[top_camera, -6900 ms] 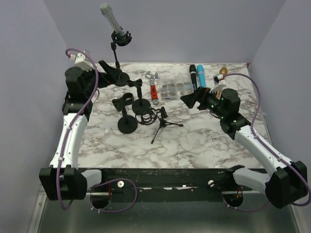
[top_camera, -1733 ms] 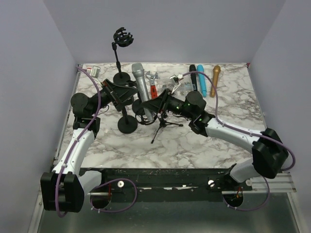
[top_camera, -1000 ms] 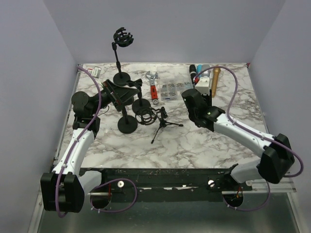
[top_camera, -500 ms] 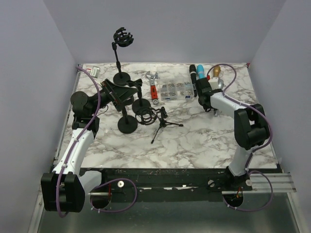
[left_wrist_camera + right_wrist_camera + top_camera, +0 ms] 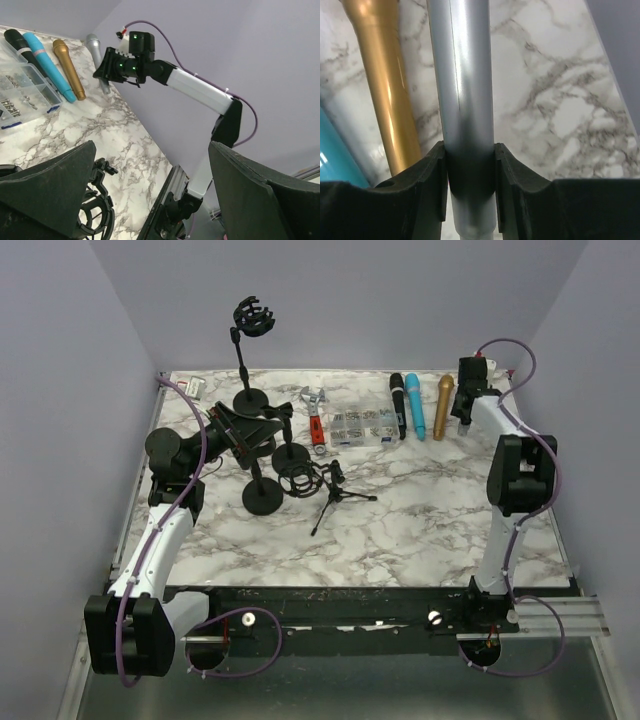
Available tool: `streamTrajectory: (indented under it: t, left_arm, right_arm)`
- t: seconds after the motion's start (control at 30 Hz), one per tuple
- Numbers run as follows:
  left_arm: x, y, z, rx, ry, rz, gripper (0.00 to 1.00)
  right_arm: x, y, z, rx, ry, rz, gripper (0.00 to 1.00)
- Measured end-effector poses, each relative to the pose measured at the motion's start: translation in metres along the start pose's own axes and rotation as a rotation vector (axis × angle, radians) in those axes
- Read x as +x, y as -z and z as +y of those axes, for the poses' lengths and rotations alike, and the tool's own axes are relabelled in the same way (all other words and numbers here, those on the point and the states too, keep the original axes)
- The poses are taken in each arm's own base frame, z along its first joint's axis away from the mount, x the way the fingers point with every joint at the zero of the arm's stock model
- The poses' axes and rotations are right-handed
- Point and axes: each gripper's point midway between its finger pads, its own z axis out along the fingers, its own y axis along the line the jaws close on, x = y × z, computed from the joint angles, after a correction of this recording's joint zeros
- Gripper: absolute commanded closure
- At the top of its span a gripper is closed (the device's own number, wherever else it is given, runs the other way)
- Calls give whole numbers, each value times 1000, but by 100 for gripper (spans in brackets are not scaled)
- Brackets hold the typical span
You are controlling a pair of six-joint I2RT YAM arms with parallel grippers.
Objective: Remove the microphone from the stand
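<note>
- The right hand (image 5: 469,167) is clenched on the silver mic (image 5: 462,75), at the far right corner of the worktop (image 5: 420,510).
- The mic is just beside a gold mic (image 5: 380,80).
- The left hand (image 5: 150,150) is wide open and holds nothing.
- The stand (image 5: 244,350) is by the far edge, well apart from the mic.

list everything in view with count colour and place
black microphone: 1, black, far right
blue microphone: 1, blue, right of black
gold microphone: 1, gold, right of blue
silver microphone: 1, silver, right of gold
tall stand: 1, black, far left, clip empty
short stands: 2, black, middle left
tripod: 1, black, middle
wrench: 1, red handle, far middle
parts box: 1, clear, beside wrench
table: 1, white marble
left gripper: 1, black, open, middle left
right gripper: 1, black, shut on silver microphone
</note>
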Motion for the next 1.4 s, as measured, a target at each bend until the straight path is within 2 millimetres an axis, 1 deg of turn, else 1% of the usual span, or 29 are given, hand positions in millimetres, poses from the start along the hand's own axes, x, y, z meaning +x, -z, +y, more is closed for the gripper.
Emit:
streamTrajectory:
  t: [0.07,0.13,0.2,0.27,0.37,0.43,0.5,0.7,1.03,1.33,1.4]
  left_arm:
    - [0,0,0,0,3,0,2]
    - [0,0,0,0,4,0,1]
    - [0,0,1,-1,5,0,1]
    - [0,0,1,-1,5,0,1]
    - [0,0,1,-1,6,0,2]
    - [0,0,1,-2,8,0,1]
    - [0,-1,4,-5,14,2,1]
    - [1,-2,8,-12,21,5,1]
    - [1,-3,11,-19,27,8,2]
    - [2,-3,12,-21,29,8,1]
    - [2,-3,12,-21,29,8,1]
  right_arm:
    - [-8,-18,5,-10,12,-1,97]
    - [-9,-34,11,-21,33,10,97]
    - [-4,-46,12,-25,50,31,97]
    - [6,-57,10,-23,66,59,96]
    - [21,-65,10,-35,83,99,96]
    - [25,-67,11,-48,90,113,94]
    - [26,-67,13,-70,92,116,90]
    - [26,-66,25,-142,103,119,82]
    - [28,-65,42,-245,123,112,76]
    - [26,-65,49,-275,147,86,60]
    - [26,-64,50,-278,148,81,55]
